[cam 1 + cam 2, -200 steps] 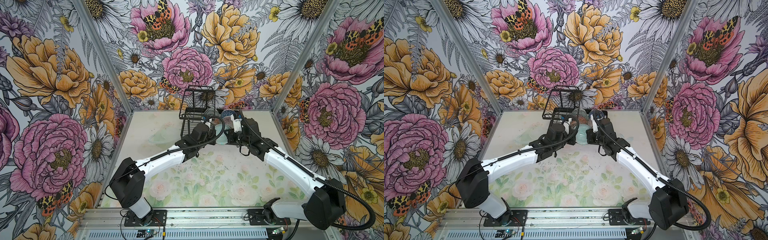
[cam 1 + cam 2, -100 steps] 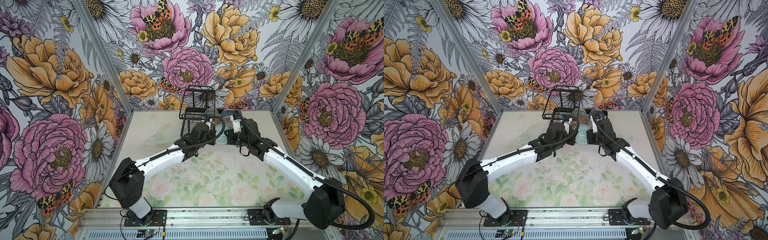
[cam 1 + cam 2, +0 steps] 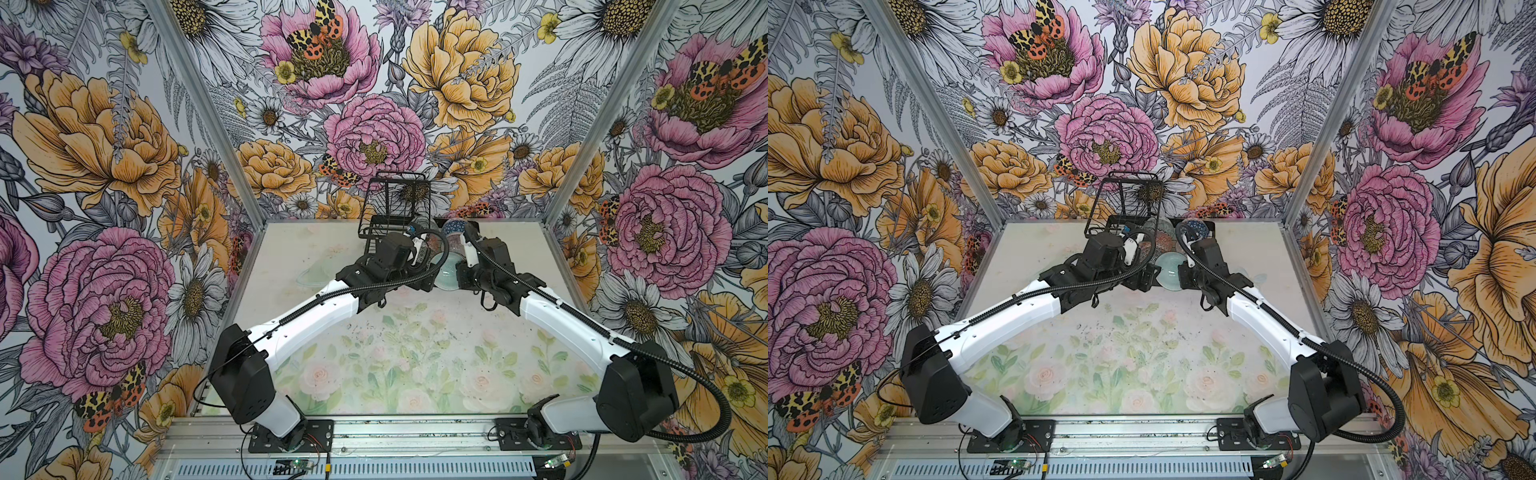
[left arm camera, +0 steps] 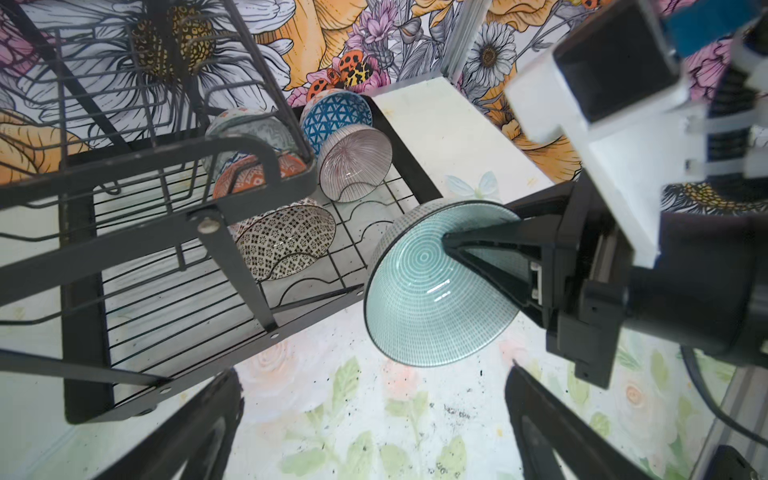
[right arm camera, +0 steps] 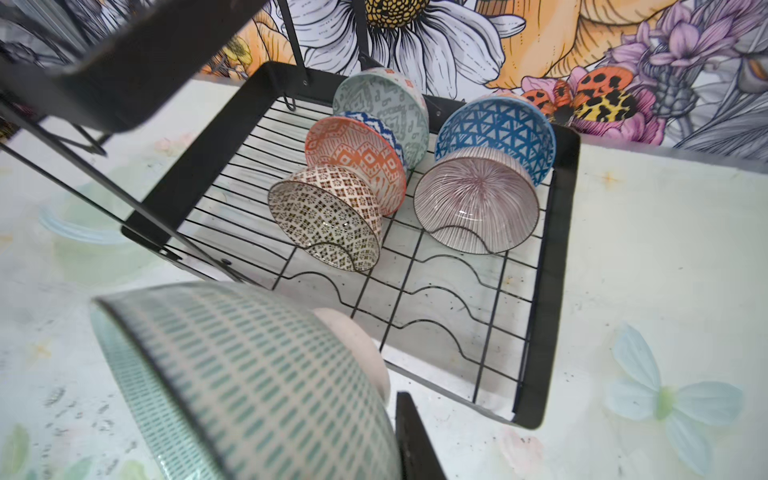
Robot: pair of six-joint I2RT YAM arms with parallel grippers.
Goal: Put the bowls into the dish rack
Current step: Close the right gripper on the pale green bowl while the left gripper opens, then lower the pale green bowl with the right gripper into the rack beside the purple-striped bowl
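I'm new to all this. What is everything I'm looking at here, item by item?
dish rack: one, black wire, at the table's far end by the back wall.
bowls in the rack: five, tilted on edge in two rows: grey-green, orange-white, black-white tiled; blue lattice, pink-striped.
teal bowl: one, held on edge just in front of the rack, not yet in it.
table: one, pale flower print.
walls: three, bold flower wallpaper, around the table.
right hand: one, black, shut on the teal bowl's rim.
left hand: one, black, open, empty, beside the teal bowl.
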